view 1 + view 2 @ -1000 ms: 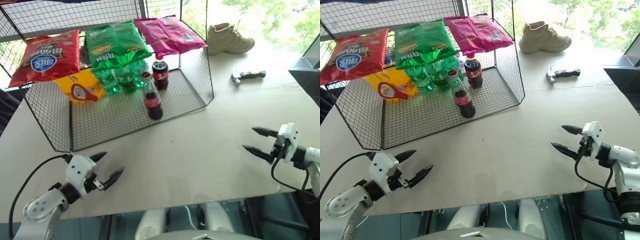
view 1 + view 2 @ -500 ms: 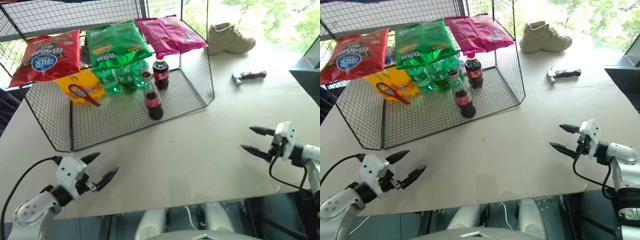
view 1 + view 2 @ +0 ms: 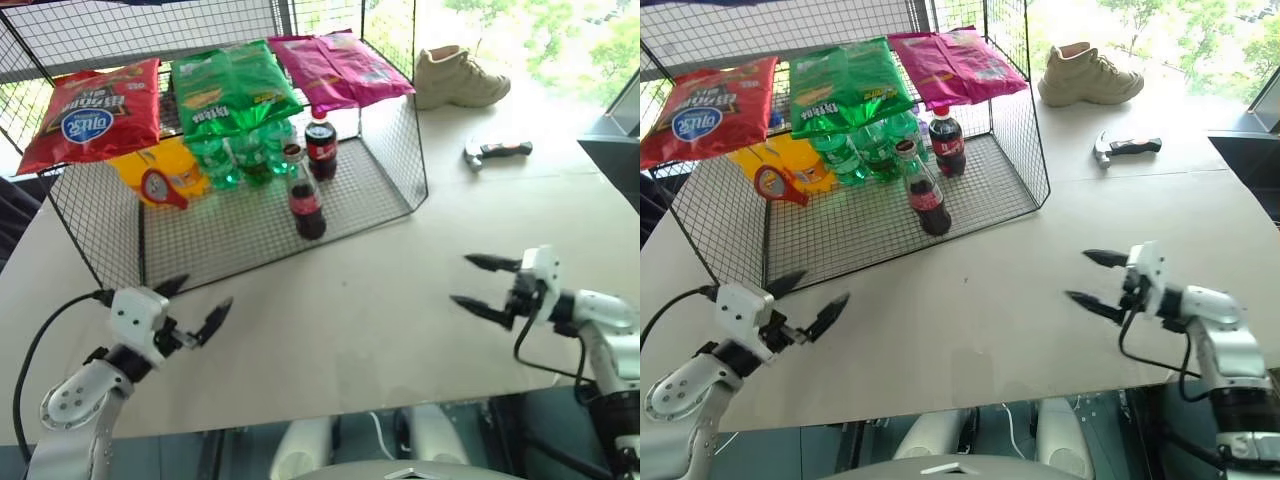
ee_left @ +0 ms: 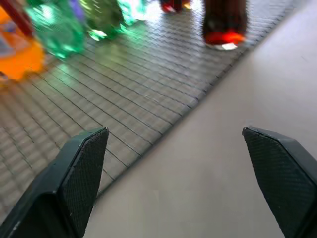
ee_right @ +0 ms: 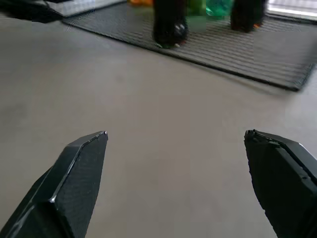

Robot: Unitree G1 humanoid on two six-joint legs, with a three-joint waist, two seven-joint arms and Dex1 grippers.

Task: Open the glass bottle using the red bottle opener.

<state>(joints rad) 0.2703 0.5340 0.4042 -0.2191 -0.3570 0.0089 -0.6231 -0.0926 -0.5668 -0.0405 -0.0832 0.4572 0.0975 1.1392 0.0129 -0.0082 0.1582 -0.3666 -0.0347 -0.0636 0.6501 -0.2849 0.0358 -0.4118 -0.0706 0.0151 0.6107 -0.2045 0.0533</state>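
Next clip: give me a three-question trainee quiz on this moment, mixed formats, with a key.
1. True or false: the left gripper is shut on the red bottle opener.
2. Multiple choice: the glass bottle stands (A) on the bare table beside the shoe, (B) upright on the wire rack's floor, in front of the green bottles, (C) in the right gripper.
3. Fill in: the opener hangs by the ______ bag.

Key: 1 false, both grippers are open and hold nothing; 2 B; 3 yellow.
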